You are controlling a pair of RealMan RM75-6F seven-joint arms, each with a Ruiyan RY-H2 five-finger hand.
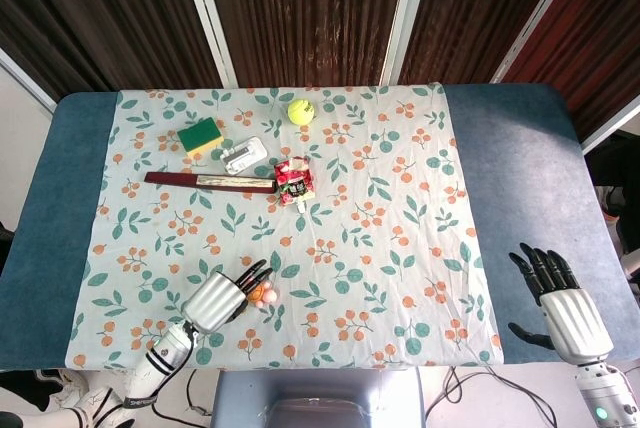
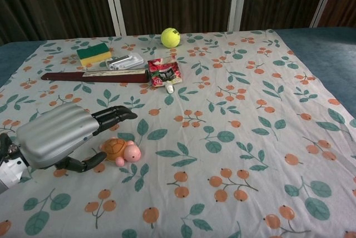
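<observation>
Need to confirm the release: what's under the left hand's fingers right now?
Beneath the left hand, a small toy turtle lies on the floral tablecloth, between the spread fingers and thumb, apparently untouched. The cloth under the palm is hidden.

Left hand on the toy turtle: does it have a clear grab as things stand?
Probably yes. The left hand is open, its fingers spread just above the turtle and the thumb beside it. Nothing lies between them; the knife and pouch sit well away.
</observation>
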